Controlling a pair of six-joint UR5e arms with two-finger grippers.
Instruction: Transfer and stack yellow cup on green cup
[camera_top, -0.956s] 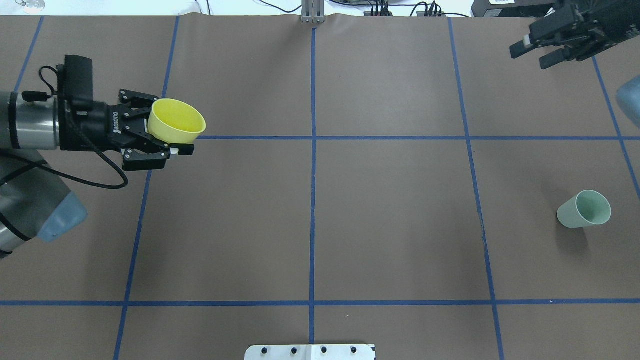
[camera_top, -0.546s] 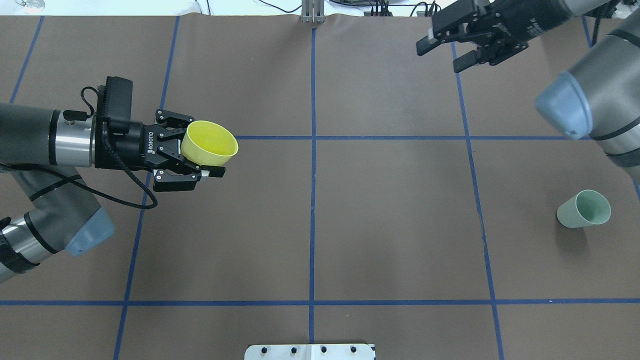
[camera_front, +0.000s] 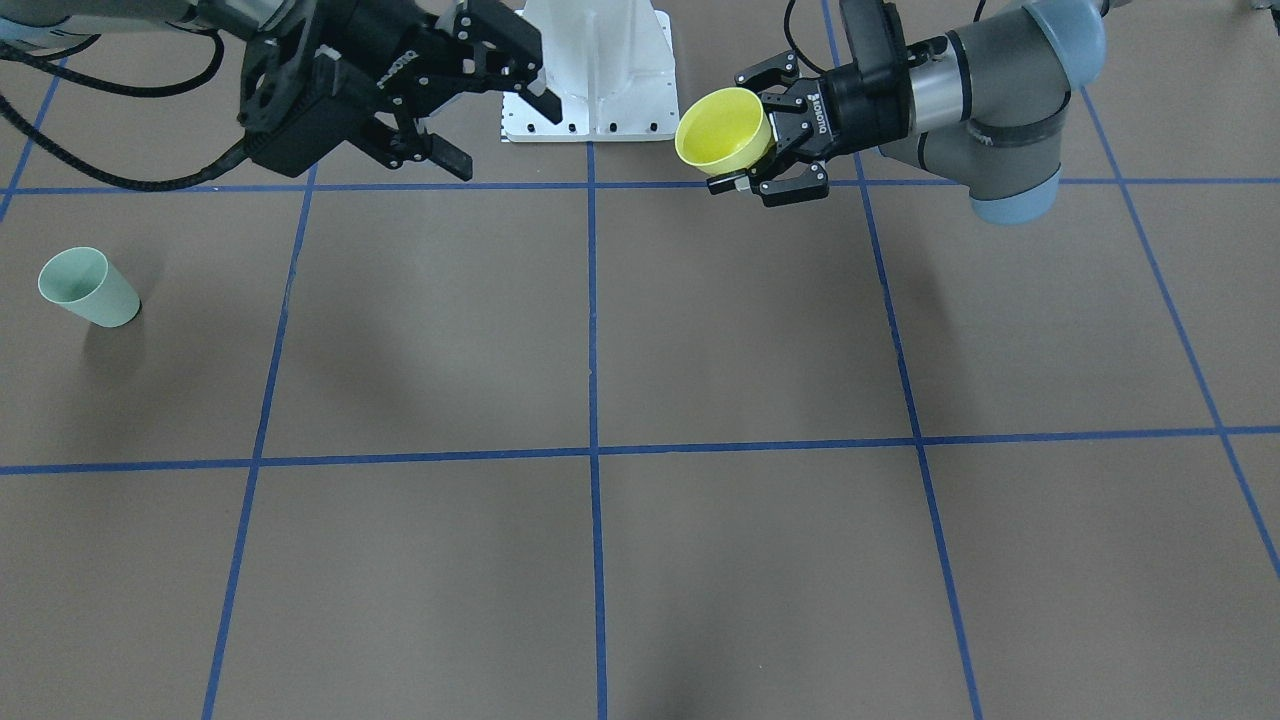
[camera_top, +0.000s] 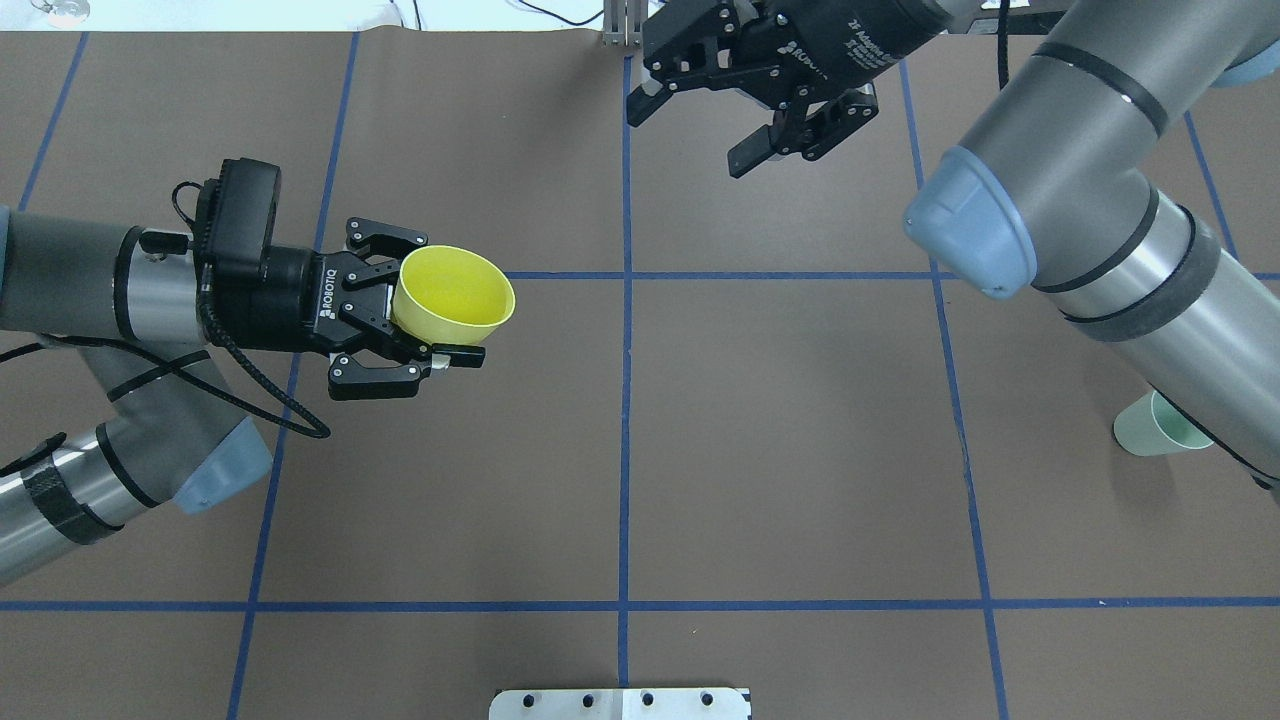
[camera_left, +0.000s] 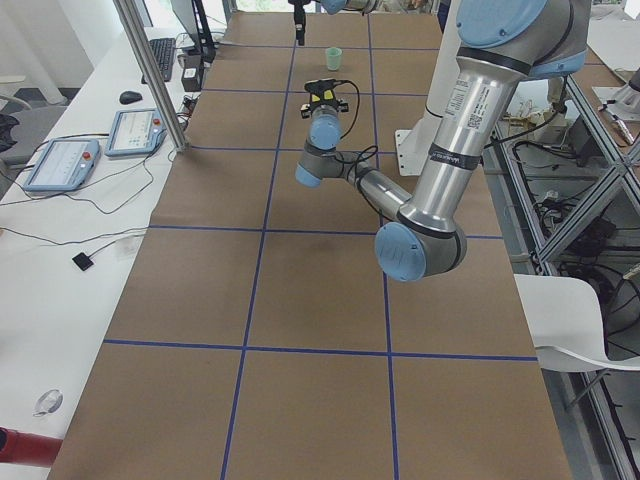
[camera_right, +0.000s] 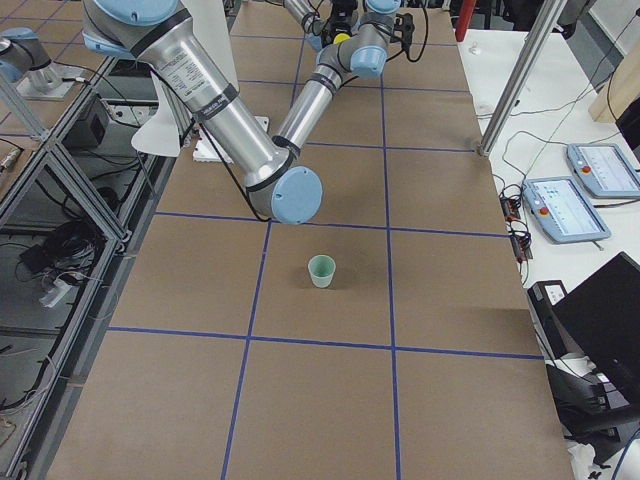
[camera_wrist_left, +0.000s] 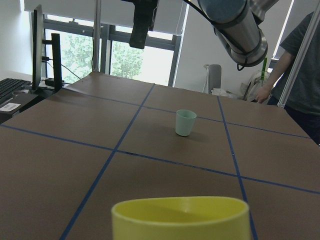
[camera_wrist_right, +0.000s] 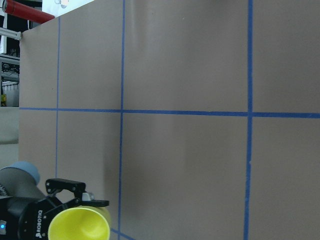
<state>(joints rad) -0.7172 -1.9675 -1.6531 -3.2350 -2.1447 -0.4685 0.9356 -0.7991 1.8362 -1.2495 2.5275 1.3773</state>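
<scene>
- Left hand (camera_top: 436, 300) held level over desk (camera_top: 780, 450), clamped on upright, empty yellow cup (camera_top: 455, 292).
- Right hand (camera_top: 692, 135) raised, fingers wide apart.
- Green cup (camera_front: 88, 287) upright, empty.

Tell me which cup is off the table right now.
The yellow cup: the left end effector holds it in the air. The green cup stands upright on the table, with nothing gripping it.

The left arm (camera_top: 70, 290) reaches level toward the centre line (camera_top: 625, 450) and ends short of it. The left gripper (camera_top: 445, 302) lies sideways, its fingers clamped on the yellow cup (camera_top: 458, 288). The right arm (camera_top: 1080, 200) bends across to that line's far end, with the right gripper (camera_top: 690, 137) spread wide and empty.
</scene>
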